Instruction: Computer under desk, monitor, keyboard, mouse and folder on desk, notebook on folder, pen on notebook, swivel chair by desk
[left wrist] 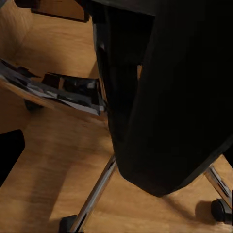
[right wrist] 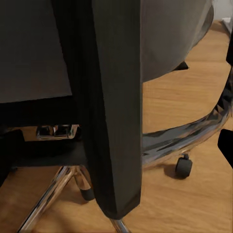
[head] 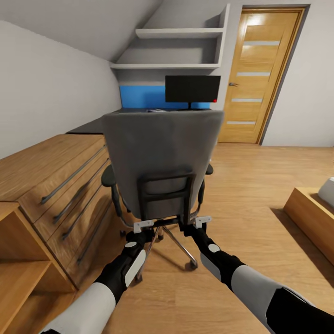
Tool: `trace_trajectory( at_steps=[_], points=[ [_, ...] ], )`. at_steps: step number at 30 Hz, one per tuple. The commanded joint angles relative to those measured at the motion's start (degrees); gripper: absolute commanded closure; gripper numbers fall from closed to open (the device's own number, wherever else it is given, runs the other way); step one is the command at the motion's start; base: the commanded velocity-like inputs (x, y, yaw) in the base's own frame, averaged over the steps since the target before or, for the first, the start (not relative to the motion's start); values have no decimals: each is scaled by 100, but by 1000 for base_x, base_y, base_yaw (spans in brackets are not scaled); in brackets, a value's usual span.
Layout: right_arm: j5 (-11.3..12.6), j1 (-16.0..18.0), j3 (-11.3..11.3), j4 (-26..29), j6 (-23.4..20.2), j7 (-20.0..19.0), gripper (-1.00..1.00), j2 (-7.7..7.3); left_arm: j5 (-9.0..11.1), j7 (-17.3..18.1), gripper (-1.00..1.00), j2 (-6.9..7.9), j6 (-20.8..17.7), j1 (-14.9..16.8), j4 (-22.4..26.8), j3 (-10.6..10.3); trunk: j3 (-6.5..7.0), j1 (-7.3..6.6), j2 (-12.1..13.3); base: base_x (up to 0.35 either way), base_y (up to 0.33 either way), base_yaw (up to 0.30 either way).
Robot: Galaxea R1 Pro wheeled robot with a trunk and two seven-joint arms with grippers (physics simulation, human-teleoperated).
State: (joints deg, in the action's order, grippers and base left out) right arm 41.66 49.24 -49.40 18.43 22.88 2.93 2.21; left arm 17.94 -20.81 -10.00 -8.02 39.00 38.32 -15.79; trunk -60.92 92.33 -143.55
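My two claws, left gripper (head: pixel 143 226) and right gripper (head: pixel 202 221), sit by the swivel chair (head: pixel 160 160) back; whether they're apart or together, I cannot tell. Monitor (head: pixel 192 89) waits on the desk (head: pixel 137 110) at twelve o'clock. Chair isn't parked yet.

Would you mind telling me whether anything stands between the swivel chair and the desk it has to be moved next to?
Nothing visible does. The swivel chair faces the desk, its back towards both grippers, though its backrest hides the floor between them. An oak chest of drawers flanks the path on the left.

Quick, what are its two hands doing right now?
Left gripper: at the swivel chair back frame; grip cannot be told.
Right gripper: same, cannot be told.
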Motion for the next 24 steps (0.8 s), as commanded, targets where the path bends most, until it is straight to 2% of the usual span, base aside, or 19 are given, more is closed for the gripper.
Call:
trace_trajectory(
  at_steps=[1, 12, 18, 24],
  points=[
    [35, 6, -50, -3, 23, 30, -100, -1, 25, -38, -100, 0, -25, 2, 9, -12, -2, -1, -2, 22, 0, -93],
    [37, 6, -44, -6, 24, 38, -100, -1, 26, -38, -100, 0, -25, 2, 34, -14, 51, -1, -2, 123, 0, -160],
    [44, 6, -44, -6, 23, 41, -100, -1, 25, -38, -100, 0, -25, 2, 34, -12, 56, -1, -2, 30, 0, -80],
    [44, 6, -48, -6, 24, 41, -100, -1, 26, -41, -100, 0, -23, 2, 34, -12, 56, -1, -2, 185, 0, -36]
  ],
)
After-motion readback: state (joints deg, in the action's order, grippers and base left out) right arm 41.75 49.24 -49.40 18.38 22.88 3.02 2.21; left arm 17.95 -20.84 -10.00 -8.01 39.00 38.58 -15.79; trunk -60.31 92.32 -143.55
